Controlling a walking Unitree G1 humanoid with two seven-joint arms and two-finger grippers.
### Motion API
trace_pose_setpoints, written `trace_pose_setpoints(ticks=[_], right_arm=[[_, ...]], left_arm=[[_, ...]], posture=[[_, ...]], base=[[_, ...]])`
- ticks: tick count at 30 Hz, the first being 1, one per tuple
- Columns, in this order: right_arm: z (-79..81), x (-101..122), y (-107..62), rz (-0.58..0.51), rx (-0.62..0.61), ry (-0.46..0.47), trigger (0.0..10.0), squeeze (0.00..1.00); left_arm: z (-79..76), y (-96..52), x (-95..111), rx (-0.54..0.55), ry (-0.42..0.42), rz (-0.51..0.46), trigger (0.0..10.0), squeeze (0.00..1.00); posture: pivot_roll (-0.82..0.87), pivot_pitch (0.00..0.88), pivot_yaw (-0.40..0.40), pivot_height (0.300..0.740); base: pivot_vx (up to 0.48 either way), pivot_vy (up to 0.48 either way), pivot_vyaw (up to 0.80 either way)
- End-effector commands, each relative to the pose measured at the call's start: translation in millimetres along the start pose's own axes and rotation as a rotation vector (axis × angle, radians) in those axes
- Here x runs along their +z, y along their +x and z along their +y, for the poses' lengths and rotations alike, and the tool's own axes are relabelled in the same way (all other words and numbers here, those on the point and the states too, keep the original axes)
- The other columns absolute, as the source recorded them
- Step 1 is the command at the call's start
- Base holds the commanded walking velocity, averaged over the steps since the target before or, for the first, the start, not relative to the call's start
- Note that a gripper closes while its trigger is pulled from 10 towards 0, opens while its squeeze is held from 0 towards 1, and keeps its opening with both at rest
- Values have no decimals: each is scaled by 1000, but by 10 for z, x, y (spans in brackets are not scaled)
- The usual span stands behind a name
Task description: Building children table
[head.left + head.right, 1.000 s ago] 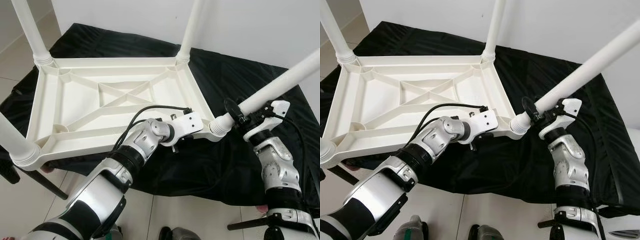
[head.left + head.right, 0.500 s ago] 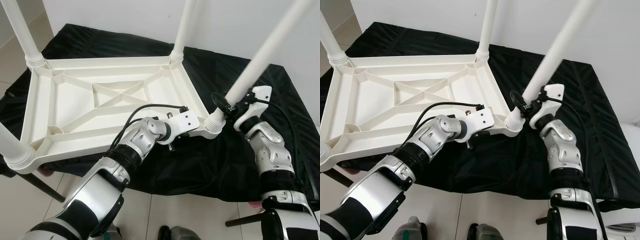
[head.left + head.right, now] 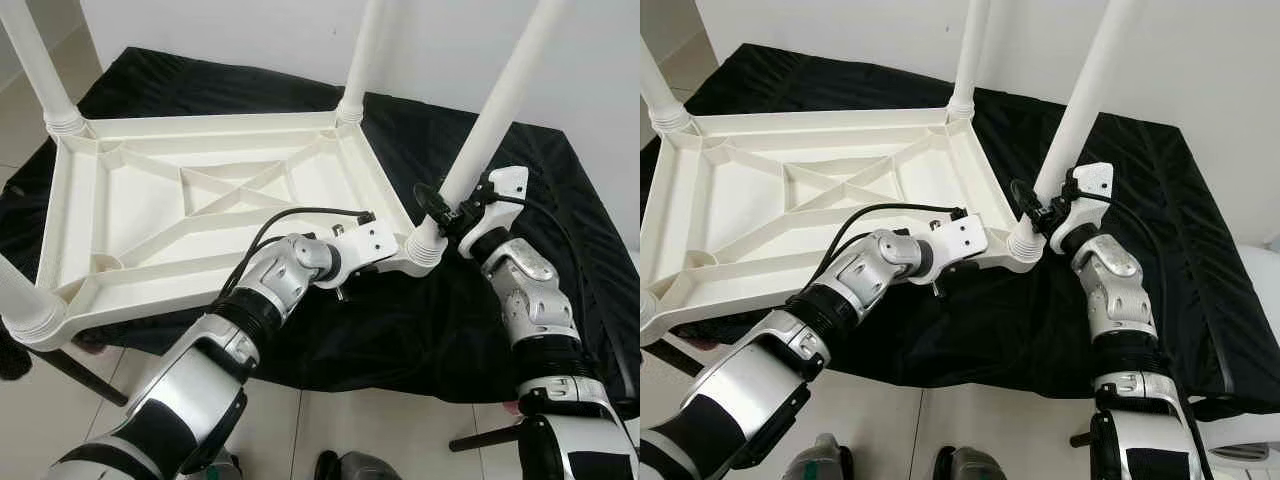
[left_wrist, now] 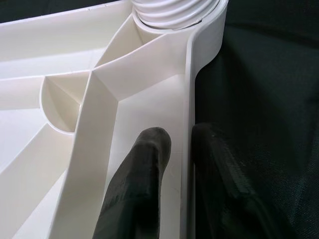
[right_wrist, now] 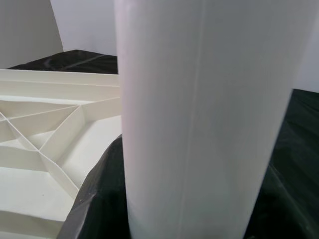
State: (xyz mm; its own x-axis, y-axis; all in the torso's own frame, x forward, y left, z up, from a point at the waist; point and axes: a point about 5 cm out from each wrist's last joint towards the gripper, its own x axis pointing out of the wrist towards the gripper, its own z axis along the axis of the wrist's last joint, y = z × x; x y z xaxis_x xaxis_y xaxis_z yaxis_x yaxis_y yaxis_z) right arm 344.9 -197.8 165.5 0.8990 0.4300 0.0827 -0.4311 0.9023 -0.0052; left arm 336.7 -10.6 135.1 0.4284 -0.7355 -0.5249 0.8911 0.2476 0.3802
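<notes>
Left eye view: black cloth (image 3: pixel 560 240) spread across the frame, with the upturned white tabletop (image 3: pixel 180 215) lying on it at centre left. Four white legs rising from the corners; the near-right leg (image 3: pixel 490 120) leaning a little, long axis running up toward the upper right, its foot in the corner socket (image 3: pixel 425 250) at centre. Right gripper (image 3: pixel 455 212) clamped around that leg just above the socket, directly beside it. Left gripper (image 4: pixel 172 164) pinching the tabletop's rim next to the same corner, one finger (image 4: pixel 144 169) inside, one outside. Probably tilting the leg more upright.
</notes>
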Motion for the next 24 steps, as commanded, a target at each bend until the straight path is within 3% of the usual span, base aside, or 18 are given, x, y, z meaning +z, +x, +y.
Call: trace_pose_setpoints(ticks=[1, 10, 24], right_arm=[[61, -488, -136, 197, -5, 78, 10000, 0], [192, -588, -279, 138, 29, 97, 10000, 0], [148, -623, -251, 164, -17, 114, 10000, 0]], left_arm=[[-41, 21, -88, 4, -15, 44, 10000, 0], [-49, 22, -85, 1, -15, 42, 10000, 0], [-45, 25, -72, 0, -13, 41, 10000, 0]], posture=[[34, 64, -72, 740], [33, 67, -70, 740], [34, 67, -68, 740]], base=[[0, 0, 0], [0, 0, 0], [0, 0, 0]])
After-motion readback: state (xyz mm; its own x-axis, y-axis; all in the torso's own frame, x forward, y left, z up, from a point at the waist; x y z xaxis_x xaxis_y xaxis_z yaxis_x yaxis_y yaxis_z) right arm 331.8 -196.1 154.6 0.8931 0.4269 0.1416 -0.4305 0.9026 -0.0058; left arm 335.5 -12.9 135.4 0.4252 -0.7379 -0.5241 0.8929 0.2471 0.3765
